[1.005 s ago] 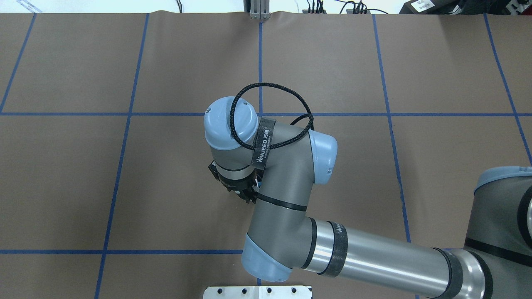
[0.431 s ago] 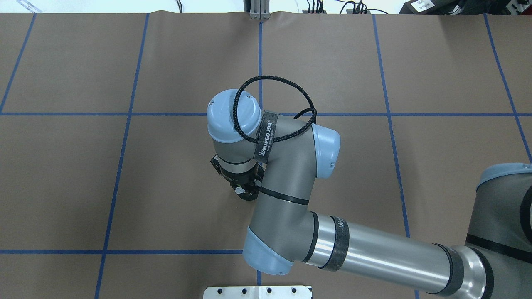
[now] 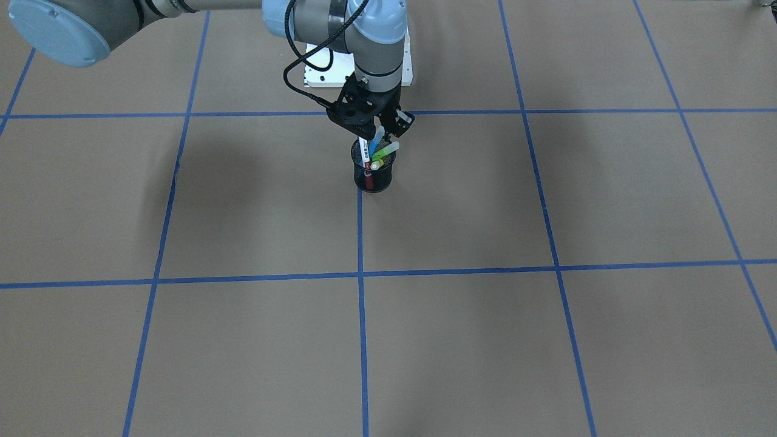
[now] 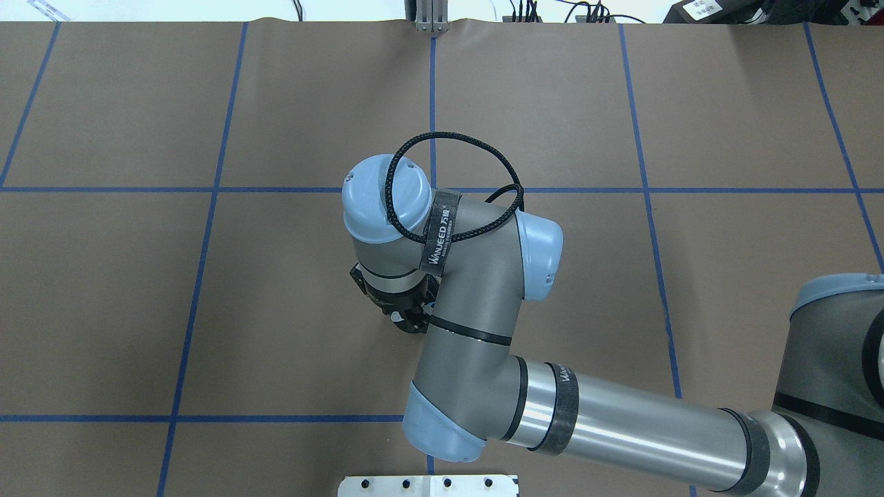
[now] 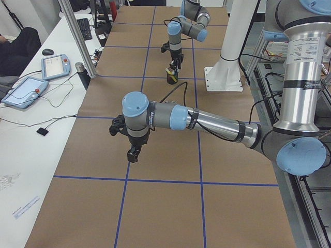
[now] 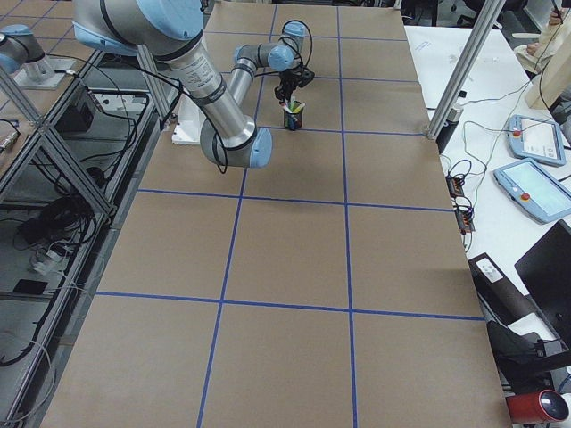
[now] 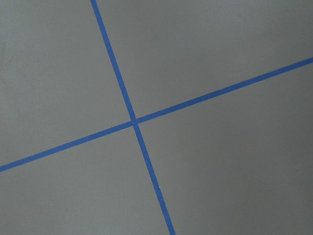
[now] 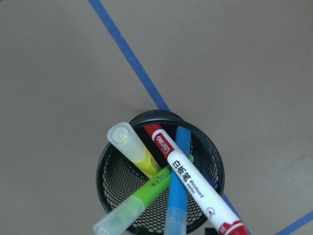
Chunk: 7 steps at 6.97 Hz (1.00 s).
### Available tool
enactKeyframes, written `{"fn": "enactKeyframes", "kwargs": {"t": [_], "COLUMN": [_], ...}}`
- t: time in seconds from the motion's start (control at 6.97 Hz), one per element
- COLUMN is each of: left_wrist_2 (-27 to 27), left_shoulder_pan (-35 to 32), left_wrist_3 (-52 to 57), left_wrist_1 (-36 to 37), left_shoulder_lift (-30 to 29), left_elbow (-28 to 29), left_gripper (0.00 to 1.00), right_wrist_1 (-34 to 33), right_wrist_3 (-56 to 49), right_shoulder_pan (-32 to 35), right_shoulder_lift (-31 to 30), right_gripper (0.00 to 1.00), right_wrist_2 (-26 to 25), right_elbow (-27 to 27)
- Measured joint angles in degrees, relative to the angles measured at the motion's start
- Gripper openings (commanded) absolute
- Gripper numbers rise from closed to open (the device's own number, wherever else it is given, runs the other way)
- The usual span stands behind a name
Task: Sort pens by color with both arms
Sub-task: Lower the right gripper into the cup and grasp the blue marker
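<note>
Brown tabletop [image 3: 546,340], blue tape grid. Black mesh cup [image 8: 117,196], upper centre of front view, holds blue pen [image 8: 176,200], white-and-red pen [image 8: 190,181], green pen [image 8: 151,188] and yellow pen [image 8: 132,152], crossed. Light, stiff, slick, I judge; pinch an upper end. Right gripper [image 3: 377,130] points straight down over them, apparently parted. Left gripper [image 5: 133,154] hangs over bare tabletop; opening unreadable.

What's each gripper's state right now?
Left gripper: empty, but open or closed I cannot tell; it shows only in the side view.
Right gripper: open, empty, over the pens in the cup.
</note>
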Motion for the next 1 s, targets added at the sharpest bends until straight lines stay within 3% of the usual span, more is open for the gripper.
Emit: {"fn": "enactKeyframes", "kwargs": {"t": [0.43,1.0], "left_wrist_2": [0.00,0.00], "left_shoulder_pan": [0.00,0.00], "left_wrist_3": [0.00,0.00], "left_wrist_1": [0.00,0.00], "left_shoulder_lift": [0.04,0.07], "left_elbow": [0.01,-0.03], "left_gripper": [0.99,0.99], "right_wrist_1": [0.77,1.05], "right_wrist_3": [1.28,1.22], "right_shoulder_pan": [-0.69,-0.70], "right_shoulder_lift": [-0.03,-0.26], "right_gripper": [0.43,0.42], "right_wrist_2": [-0.08,-0.44], "right_elbow": [-0.08,-0.10]}}
